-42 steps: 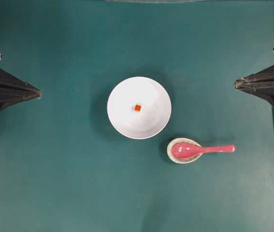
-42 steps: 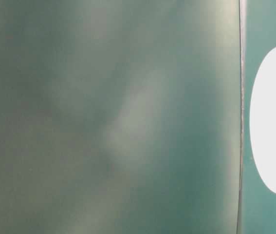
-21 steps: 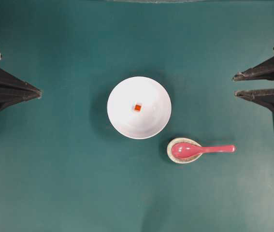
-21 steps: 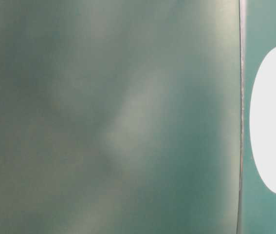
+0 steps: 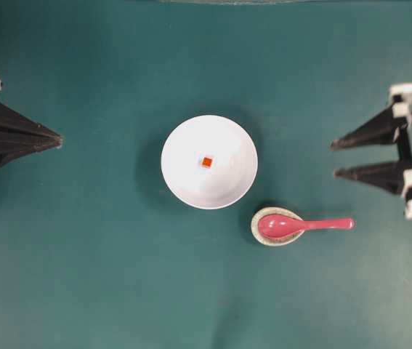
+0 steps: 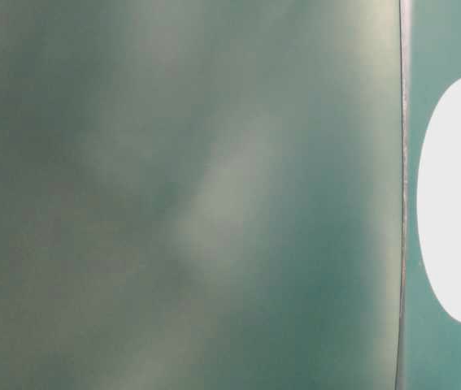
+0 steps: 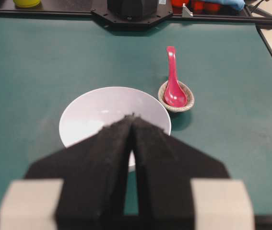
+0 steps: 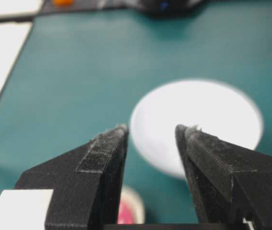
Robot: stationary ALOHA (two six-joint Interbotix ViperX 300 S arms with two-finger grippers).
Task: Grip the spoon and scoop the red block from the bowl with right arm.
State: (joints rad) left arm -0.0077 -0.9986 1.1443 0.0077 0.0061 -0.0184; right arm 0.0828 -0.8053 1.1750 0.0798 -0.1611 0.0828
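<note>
The white bowl (image 5: 209, 161) stands mid-table with the tiny red block (image 5: 206, 162) at its centre. To its front right the pink-red spoon (image 5: 304, 225) rests with its scoop in a small speckled dish (image 5: 277, 226) and its handle pointing right. My right gripper (image 5: 334, 159) is open and empty, apart from and behind the handle's end. In the right wrist view the right gripper (image 8: 152, 129) frames the blurred bowl (image 8: 207, 120). At the left edge my left gripper (image 5: 59, 139) is shut on nothing. In the left wrist view it (image 7: 132, 116) hides the block; the bowl (image 7: 97, 110) and spoon (image 7: 173, 81) show.
Green table mat (image 5: 118, 276) all round the dishes. In the left wrist view a black arm base (image 7: 131, 9) sits at the far table edge, with a yellow thing (image 7: 26, 3) and red items (image 7: 203, 5) behind it. The table-level view is a blur with a white oval (image 6: 458, 199).
The right gripper has gone from shut to wide open, and has moved left and toward the table's front. Bowl, block, spoon and left gripper have not moved.
</note>
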